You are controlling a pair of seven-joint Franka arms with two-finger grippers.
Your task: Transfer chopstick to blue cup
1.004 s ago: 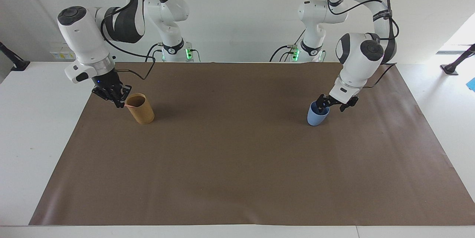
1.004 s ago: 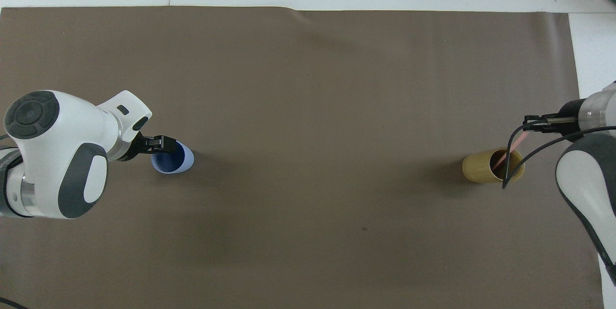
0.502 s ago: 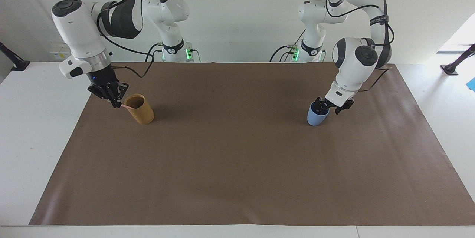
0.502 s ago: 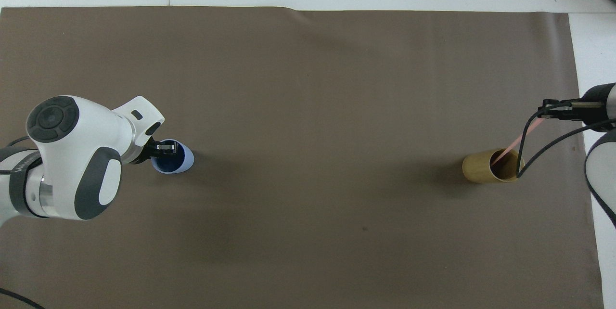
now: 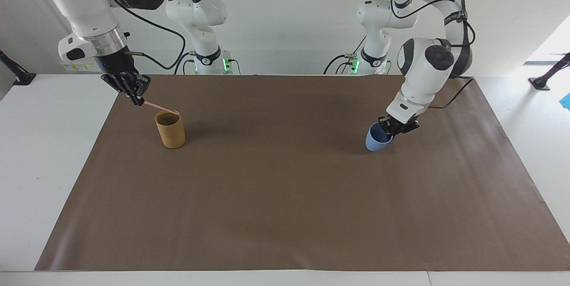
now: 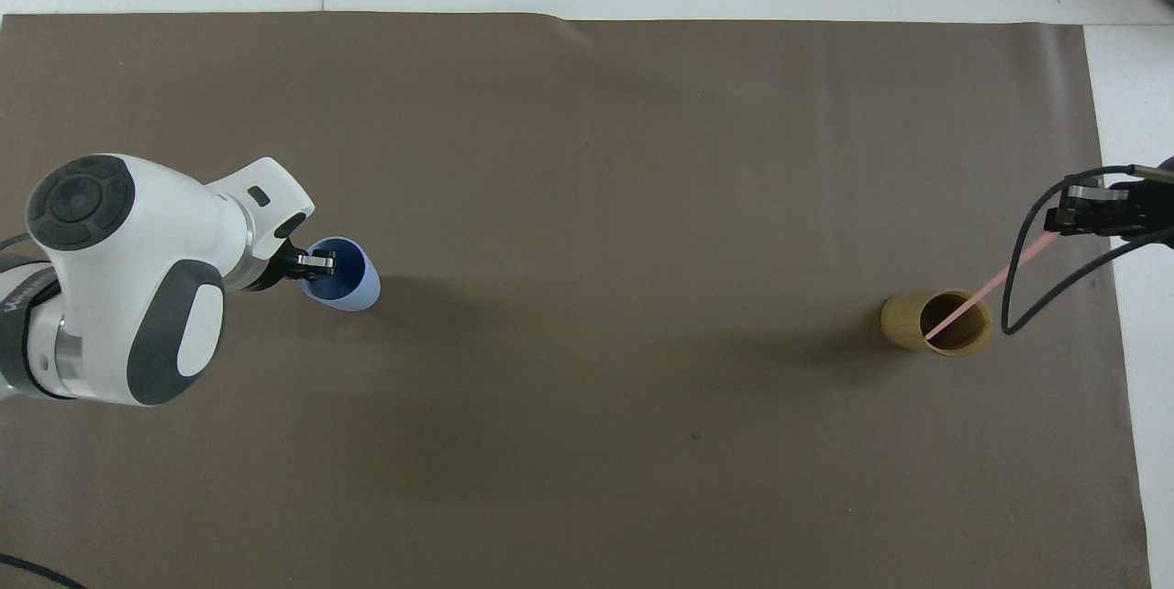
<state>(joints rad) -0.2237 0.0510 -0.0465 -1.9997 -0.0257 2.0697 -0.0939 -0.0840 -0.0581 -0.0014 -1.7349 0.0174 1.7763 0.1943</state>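
The thin pink chopstick [image 5: 158,107] [image 6: 986,291] slants down from my right gripper [image 5: 137,99] [image 6: 1064,220], which is shut on its upper end above the mat. Its lower tip sits at the rim of the tan cup [image 5: 170,132] [image 6: 897,321], over the mouth. The blue cup [image 5: 374,142] [image 6: 358,288] is at the left arm's end of the mat, tipped with its mouth toward the arm. My left gripper [image 5: 392,127] [image 6: 316,264] is shut on the blue cup's rim.
A brown mat [image 5: 285,197] [image 6: 587,158] covers most of the white table. A black cable [image 6: 1027,277] loops down from the right wrist beside the tan cup.
My right gripper has risen and drawn the chopstick almost out of the tan cup. My left gripper has closed on the blue cup's rim and tipped the cup.
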